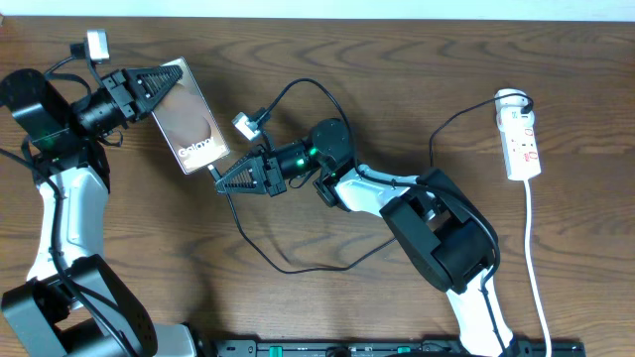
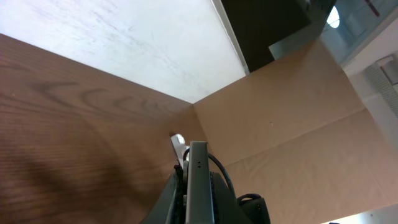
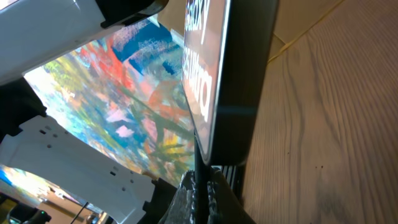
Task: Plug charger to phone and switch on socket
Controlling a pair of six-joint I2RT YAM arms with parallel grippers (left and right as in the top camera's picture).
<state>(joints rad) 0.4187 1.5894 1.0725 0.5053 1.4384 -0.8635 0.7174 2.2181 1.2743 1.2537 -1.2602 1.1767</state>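
Note:
The phone (image 1: 189, 117) is held off the table at the back left, its "Galaxy" end pointing toward the middle. My left gripper (image 1: 164, 87) is shut on its far end; the left wrist view shows the phone's edge (image 2: 198, 180) between the fingers. The charger, a thin black cable (image 1: 260, 253), loops across the table to the socket. My right gripper (image 1: 218, 178) is shut on its tip, right at the phone's lower end. In the right wrist view the cable (image 3: 200, 177) runs up to the phone (image 3: 233, 74); whether the tip is seated, I cannot tell. The white socket (image 1: 520, 139) lies far right.
The socket's white cord (image 1: 537, 268) runs down the right side to the table's front edge. A black rail (image 1: 397, 347) lies along the front. The right arm's body (image 1: 437, 228) stretches across the table's middle, over part of the black cable.

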